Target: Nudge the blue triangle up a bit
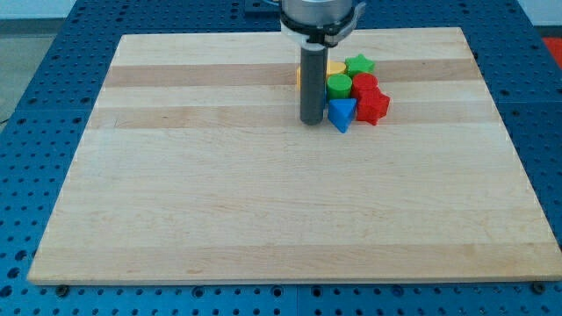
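The blue triangle lies on the wooden board at the bottom edge of a tight cluster near the view's top centre. My tip rests on the board just left of the blue triangle, nearly touching its left side. Above the triangle sits a green round block, and to its right a red star-like block and a red block. A green star and a yellow block lie at the cluster's top. The rod hides part of the yellow block.
The rod's wide housing hangs over the board's top edge. An orange sliver shows just left of the rod. A blue perforated table surrounds the board on all sides.
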`<state>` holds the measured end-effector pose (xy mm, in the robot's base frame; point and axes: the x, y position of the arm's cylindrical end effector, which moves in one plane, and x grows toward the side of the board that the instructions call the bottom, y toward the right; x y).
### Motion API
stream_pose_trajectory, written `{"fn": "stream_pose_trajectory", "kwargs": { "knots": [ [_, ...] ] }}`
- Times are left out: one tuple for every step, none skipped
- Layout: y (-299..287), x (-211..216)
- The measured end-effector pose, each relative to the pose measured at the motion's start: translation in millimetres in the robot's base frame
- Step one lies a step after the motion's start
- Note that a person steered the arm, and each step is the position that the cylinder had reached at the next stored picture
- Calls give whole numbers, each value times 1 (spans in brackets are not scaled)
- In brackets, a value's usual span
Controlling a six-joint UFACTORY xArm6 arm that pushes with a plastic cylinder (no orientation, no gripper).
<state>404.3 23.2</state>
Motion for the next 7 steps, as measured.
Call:
{"fn": "stream_pose_trajectory", "kwargs": {
  "knots": [
    [2, 35],
    [39, 47],
    [69, 44],
    [70, 23],
    [64, 4],
    [60, 3],
    [60, 21]
  ]
}}
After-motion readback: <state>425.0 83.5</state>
